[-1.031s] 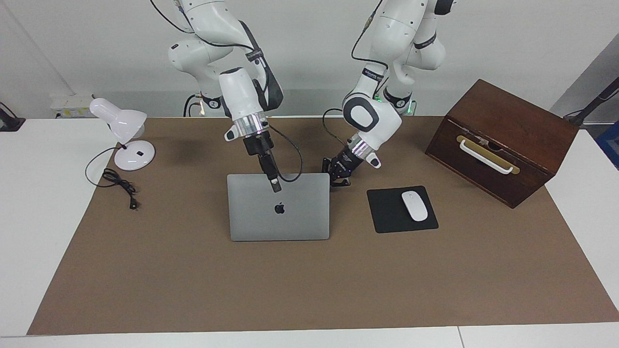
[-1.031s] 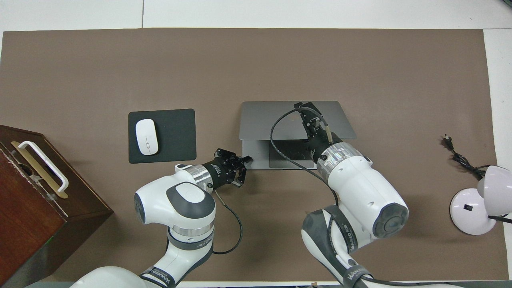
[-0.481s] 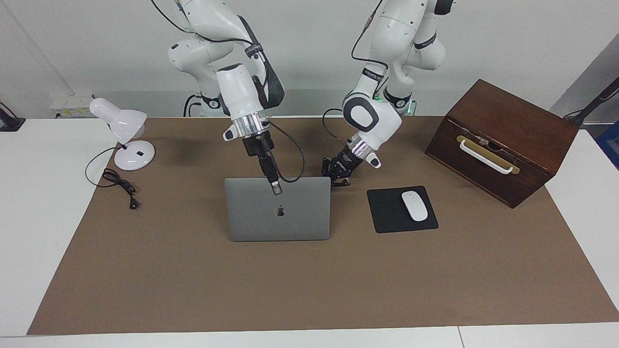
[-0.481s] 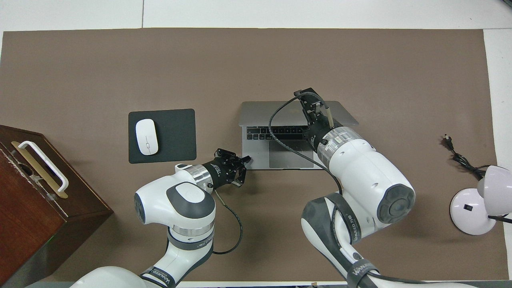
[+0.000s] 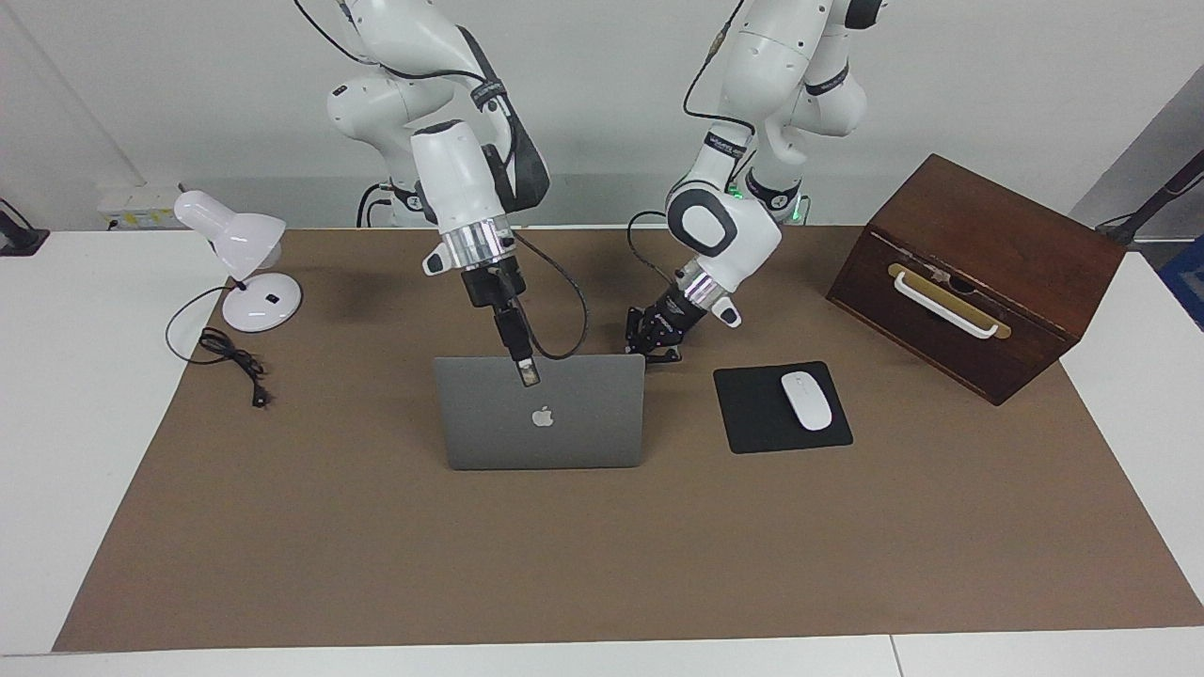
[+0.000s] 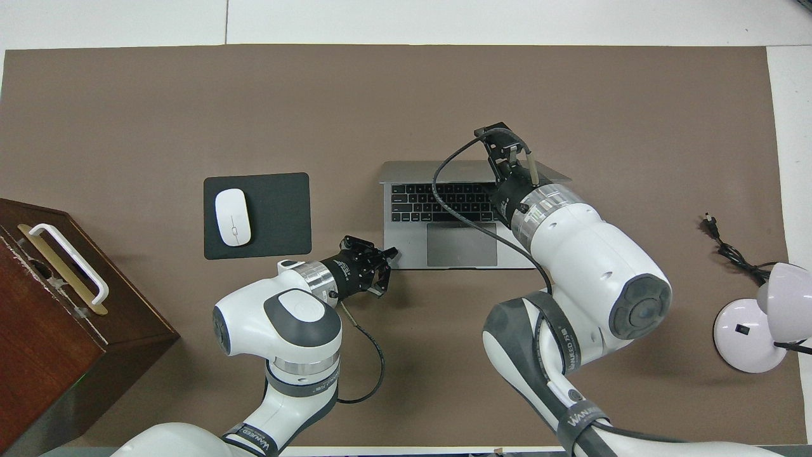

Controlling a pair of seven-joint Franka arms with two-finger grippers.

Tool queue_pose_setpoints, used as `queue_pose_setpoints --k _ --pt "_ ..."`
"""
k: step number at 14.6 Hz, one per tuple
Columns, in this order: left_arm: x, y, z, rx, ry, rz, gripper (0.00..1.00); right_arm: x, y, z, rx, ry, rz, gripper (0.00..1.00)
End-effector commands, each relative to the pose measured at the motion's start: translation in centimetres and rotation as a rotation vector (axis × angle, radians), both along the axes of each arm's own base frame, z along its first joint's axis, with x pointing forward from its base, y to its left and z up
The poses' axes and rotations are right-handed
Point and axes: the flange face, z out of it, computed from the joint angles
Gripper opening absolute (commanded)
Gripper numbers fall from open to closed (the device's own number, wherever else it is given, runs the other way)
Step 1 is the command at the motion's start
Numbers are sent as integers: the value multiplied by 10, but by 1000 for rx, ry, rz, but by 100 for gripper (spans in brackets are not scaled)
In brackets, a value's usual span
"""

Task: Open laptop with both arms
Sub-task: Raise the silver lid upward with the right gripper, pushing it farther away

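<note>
Laptop (image 5: 541,423): you have it standing open near the middle of the brown mat (image 5: 602,564), lid raised steeply with its logo side turned away from the robots. In the overhead view the keyboard (image 6: 438,203) and the touchpad (image 6: 461,252) lie uncovered.
Right gripper (image 5: 529,376): you see it at the top edge of the lid, toward the right arm's end of that edge, with one finger showing down over the lid's logo side. Whether its fingers are pinched on the lid or merely hooked over the edge, you cannot tell.
Left gripper (image 6: 388,256): you have it low at the corner of the laptop's base that is nearest the robots on the left arm's end. Its fingertips are together and rest against that corner.
Mouse pad (image 5: 752,414): it lies flat just beside the laptop, toward the left arm's end of the table.
Mouse (image 5: 807,401): white, it sits on the mouse pad.
Wooden box (image 5: 978,273): it sits toward the left arm's end, well apart from the laptop, and a white handle runs along its front.
Desk lamp (image 5: 240,263): white, it stands toward the right arm's end, with its black cord (image 5: 230,355) loose on the mat.
</note>
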Motion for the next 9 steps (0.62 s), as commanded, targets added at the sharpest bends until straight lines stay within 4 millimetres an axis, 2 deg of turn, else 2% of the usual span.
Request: queue_pose_setpoints --k 1,9 --pt "-4 -6 -20 32 16 -2 0 20 -4 8 -39 -6 11 100" --pt "-4 -6 -20 32 16 -2 0 39 -14 17 -82 1 23 100"
